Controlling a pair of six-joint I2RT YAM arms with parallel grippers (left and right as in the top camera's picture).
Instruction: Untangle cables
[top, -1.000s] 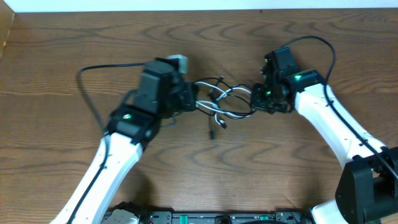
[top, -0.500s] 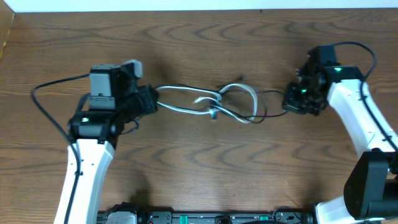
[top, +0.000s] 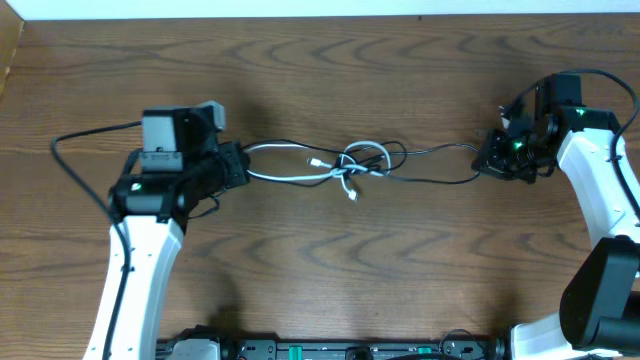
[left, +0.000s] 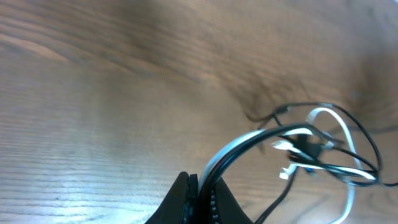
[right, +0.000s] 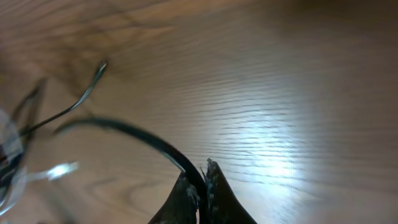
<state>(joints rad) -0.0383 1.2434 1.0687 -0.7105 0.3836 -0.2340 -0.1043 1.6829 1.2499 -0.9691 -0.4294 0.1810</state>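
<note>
Now left gripper (top: 241, 166) and right gripper (top: 486, 160) have stretched cables (top: 352, 166) tighter.

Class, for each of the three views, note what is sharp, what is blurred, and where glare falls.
Overhead: sharp and evenly lit, the cables crisp against the table. Left wrist: cables fairly clear, table behind soft, pale sheen lower left. Right wrist: cables at left smeared, bright glare patch on the table.

place: robotics lab bench | proof: my white left arm (top: 135, 270) and right arm (top: 598, 195) over a wood-grain table (top: 320, 290) | 12 o'clock: plain white strip (top: 300, 8) | 6 o'clock: black equipment rail (top: 340, 350), green fittings
</note>
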